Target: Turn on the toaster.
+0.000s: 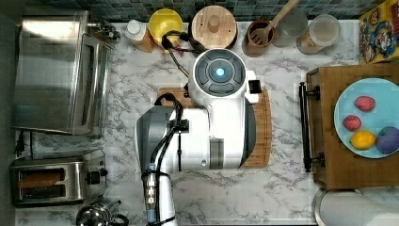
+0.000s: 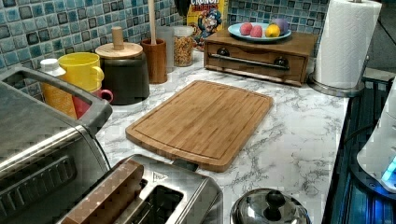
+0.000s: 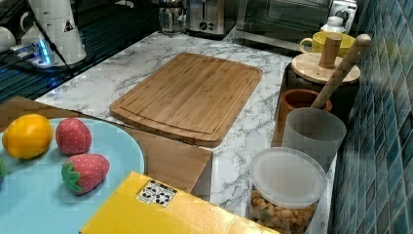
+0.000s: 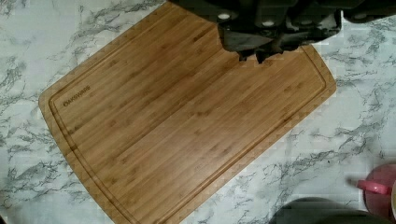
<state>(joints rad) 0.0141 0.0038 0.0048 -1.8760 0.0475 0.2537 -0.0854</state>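
Kitchen setup w/ marble-look tabletop (image 1: 263, 188) and blue mosaic tile backsplash (image 2: 28, 28). Appliances along one end: toaster oven (image 1: 51, 70), toaster (image 1: 51, 181), steel kettle (image 1: 96, 214). Also bamboo cutting board (image 3: 190, 95), utensil crock w/ wooden spatula (image 1: 261, 35), cereal box (image 1: 379, 33), paper towel roll (image 2: 345, 42).

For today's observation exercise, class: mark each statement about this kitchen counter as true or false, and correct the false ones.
1. The toaster has something brown in one slot. True.
2. The cutting board carries sliced bread. False: its surface is bare.
3. The blue plate sits on the wooden drawer box. True.
4. The kettle stands beside the paper towel roll. False: it stands by the toaster, across the counter from the roll.
5. The yellow mug sits near the tiled wall. True.
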